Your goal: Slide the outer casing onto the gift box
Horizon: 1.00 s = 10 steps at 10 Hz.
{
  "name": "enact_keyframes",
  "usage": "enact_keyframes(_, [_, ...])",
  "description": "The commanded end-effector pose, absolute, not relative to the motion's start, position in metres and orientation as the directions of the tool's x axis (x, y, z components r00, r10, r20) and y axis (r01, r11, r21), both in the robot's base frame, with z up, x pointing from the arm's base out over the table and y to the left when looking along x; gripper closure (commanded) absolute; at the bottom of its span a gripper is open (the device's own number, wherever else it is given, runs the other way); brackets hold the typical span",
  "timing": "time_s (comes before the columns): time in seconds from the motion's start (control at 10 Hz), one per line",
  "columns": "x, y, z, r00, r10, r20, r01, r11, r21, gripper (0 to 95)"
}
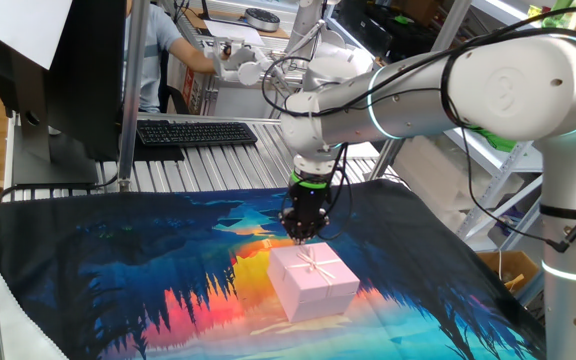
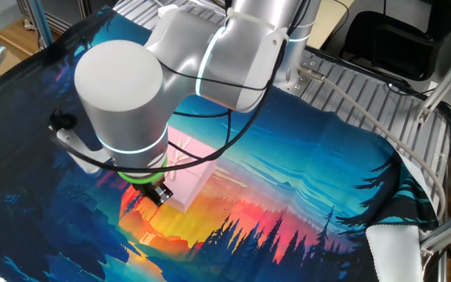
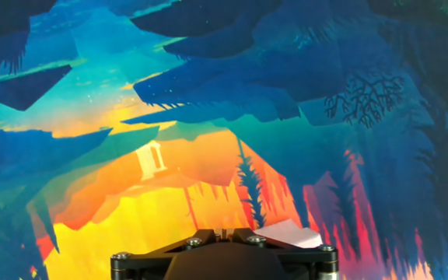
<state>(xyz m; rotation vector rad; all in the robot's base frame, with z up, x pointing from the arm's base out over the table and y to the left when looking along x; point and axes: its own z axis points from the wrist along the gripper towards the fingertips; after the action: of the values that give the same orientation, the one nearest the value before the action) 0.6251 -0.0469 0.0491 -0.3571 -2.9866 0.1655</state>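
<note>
Casing (image 1: 313, 280) sits on the painted cloth (image 1: 118, 270) near its middle, on the orange sunset patch, and looks to be already around the box, since no dark-lined tray shows apart from it in any view; whether the box is fully seated inside I cannot tell. To do this step well, my judgement is that any last push should run straight along the sleeve's open axis, low on its side wall and square to it, so the cardboard neither buckles nor skews, and clear of the bow. It is a pale pink square block with crisp edges, a thin cream ribbon crossing its top and a small bow (image 1: 315, 263) at the crossing; its sides look flat and undented. In the other fixed view much of the pink top and a side show beneath the arm. The gripper (image 1: 302, 232) hangs just beside the casing's far top edge, fingers pointing down; whether it touches the cardboard is unclear, and the fingers are pressed together. The hand view shows only cloth and a sliver of pale corner (image 3: 290, 233) by the mount. Behind the table stands a keyboard (image 1: 196, 132).
</note>
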Motion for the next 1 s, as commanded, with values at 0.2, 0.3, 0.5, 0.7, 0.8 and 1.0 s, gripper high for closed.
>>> enact_keyframes(0.2, [0.6231,-0.0498,0.0589,-0.965,0.230,0.126,0.214,0.969,-0.127,95.0])
enact_keyframes(0.3, [0.6225,-0.0503,0.0602,-0.965,0.227,0.128,0.211,0.969,-0.126,95.0])
enact_keyframes(0.5, [0.6210,-0.0507,0.0596,-0.965,0.226,0.129,0.211,0.970,-0.125,95.0])
enact_keyframes(0.7, [0.6208,-0.0505,0.0596,-0.965,0.225,0.136,0.208,0.970,-0.126,95.0])
enact_keyframes(0.8, [0.6208,-0.0505,0.0596,-0.965,0.224,0.139,0.207,0.970,-0.128,95.0])
enact_keyframes(1.0, [0.6202,-0.0501,0.0613,-0.965,0.219,0.146,0.200,0.971,-0.133,95.0])
